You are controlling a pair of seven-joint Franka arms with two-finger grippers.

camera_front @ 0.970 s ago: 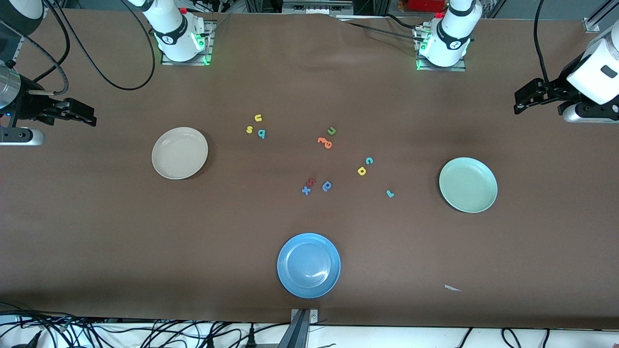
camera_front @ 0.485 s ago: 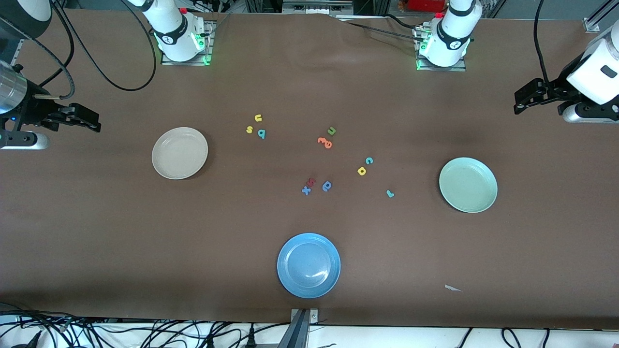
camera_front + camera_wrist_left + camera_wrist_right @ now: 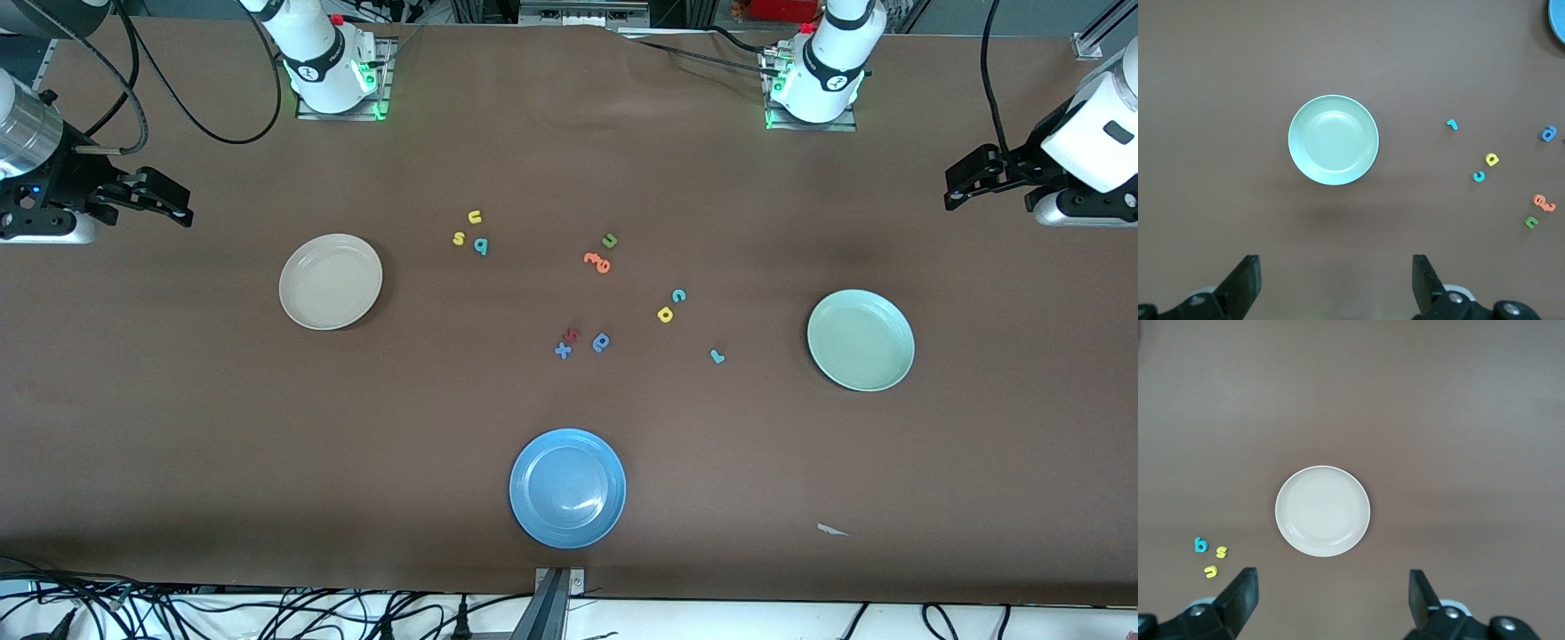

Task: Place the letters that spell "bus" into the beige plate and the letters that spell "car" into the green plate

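- Brown worktop (image 3: pixel 267 427) filled the front view, with both plates empty: the beige plate (image 3: pixel 331 281) at middle left and the green plate (image 3: pixel 861 340) at middle right.
- Yellow u (image 3: pixel 475 216), yellow s (image 3: pixel 459 238) and teal b (image 3: pixel 481 246) clustered just up and right of the beige plate; they lay so close together that a grasp on one would likely nudge its neighbours.
- Teal c (image 3: pixel 678 295) and yellow a (image 3: pixel 664 314) sat near centre-right, the teal r (image 3: pixel 717 356) lower right of them.
- A green u (image 3: pixel 610 240) and a blue round letter (image 3: pixel 601 342) lay close by and could be taken by mistake.
- The right end effector (image 3: pixel 169 204) at the left edge and the left end effector (image 3: pixel 960 182) at the right edge both stood wide open and empty, high over the worktop.
- Such small, flat letters could slip from the fingers.
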